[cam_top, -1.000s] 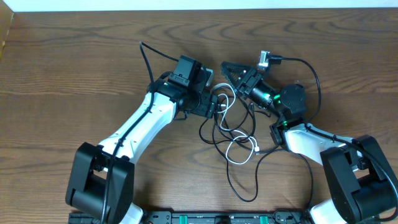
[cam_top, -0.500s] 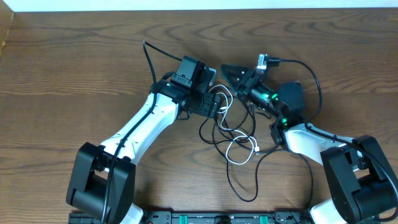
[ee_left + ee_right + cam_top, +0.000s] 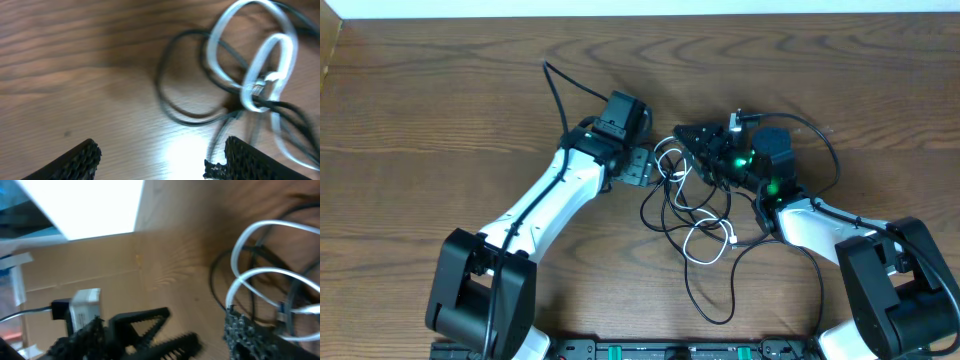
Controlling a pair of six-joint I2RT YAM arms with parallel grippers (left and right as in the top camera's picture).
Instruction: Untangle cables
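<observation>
Thin black and white cables [image 3: 731, 239] in one looped, knotted heap; left and right jaws wide apart.

The left gripper [image 3: 159, 152] is hanging over the wooden table [image 3: 75, 60], jaws spread; the white cable [image 3: 250, 90] is lying looped, crossing the black cable [image 3: 192, 120].

Even light, sharp from above; wrist views smeared, perhaps by motion, cables [image 3: 252, 92] soft; glare on the table [image 3: 180, 147]
</observation>
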